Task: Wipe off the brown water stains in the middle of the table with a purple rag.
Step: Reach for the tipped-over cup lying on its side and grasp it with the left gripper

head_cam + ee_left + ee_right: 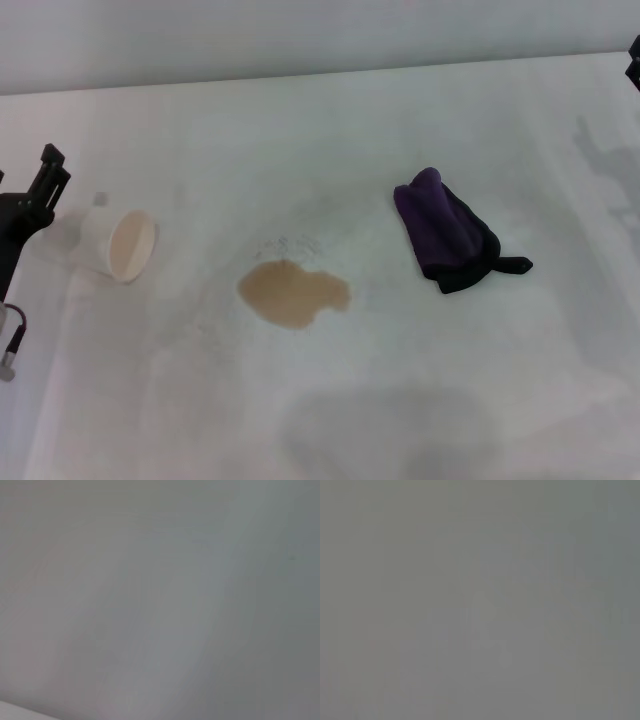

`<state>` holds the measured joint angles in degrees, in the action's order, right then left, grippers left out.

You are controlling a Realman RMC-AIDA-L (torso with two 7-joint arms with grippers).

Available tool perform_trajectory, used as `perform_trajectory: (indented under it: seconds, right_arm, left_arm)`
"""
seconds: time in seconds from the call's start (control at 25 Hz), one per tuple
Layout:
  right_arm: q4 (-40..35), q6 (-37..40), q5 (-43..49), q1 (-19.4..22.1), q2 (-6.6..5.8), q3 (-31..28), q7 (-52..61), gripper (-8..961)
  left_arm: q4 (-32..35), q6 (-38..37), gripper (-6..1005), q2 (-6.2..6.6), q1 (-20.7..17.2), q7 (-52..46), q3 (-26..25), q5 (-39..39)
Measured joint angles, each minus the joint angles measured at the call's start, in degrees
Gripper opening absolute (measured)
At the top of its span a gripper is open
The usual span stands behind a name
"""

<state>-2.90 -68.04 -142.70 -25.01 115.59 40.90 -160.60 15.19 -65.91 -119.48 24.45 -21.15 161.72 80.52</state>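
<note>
The brown water stains (293, 293) lie as one tan blotch in the middle of the white table (400, 400). The purple rag (447, 232) lies bunched to the right of the blotch, its black corner tail pointing right. My left gripper (45, 180) is at the left edge of the head view, beside the cup and far from the rag. Only a black sliver of my right gripper (634, 60) shows at the top right edge. Both wrist views show only plain grey surface.
A white paper cup (120, 243) with a tan inside lies on its side at the left, its mouth facing the stain. The table's far edge (320, 68) runs along the top of the head view.
</note>
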Motion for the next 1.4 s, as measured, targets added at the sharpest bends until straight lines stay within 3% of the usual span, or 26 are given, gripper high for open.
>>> perform_trajectory:
  seconds: [0.2,0.44,0.72,0.92,1.2,1.36,1.4]
  right_arm:
    - [-0.54,2.81,-0.09,-0.27,-0.02,-0.03,0.1,874]
    - [-0.87,3.25,-0.19,-0.64,-0.02,-0.04,0.13,874]
    - [-1.0,5.15,-0.21,-1.72,-0.02,-0.04,0.16,873]
    - [-1.06,6.06,-0.21,-2.14,-0.01,-0.04,0.18,873]
    - [-1.06,6.55,-0.33,-1.8,0.07,-0.04,0.28,873]
    - [-1.06,6.55,-0.71,-1.88,0.07,-0.03,0.29,873]
    - [-1.05,6.55,-0.73,-2.0,0.07,-0.03,0.29,873]
  left_arm:
    - [-0.55,1.5,874,-0.01,0.89,2.39,0.18,-0.5]
    - [-0.38,1.85,875,-0.07,1.0,12.57,0.42,-3.44]
    - [-0.42,1.62,874,-0.01,2.02,13.78,-0.13,-3.68]
    - [-2.04,-2.42,874,0.36,3.89,13.83,-0.08,-4.11]
    - [-12.74,-17.66,874,0.96,5.35,9.08,0.36,-13.87]
    - [-24.14,-25.53,875,1.7,5.79,-3.86,0.73,-19.26]
    - [-29.91,-29.1,875,2.23,6.31,-9.67,1.13,-21.95]
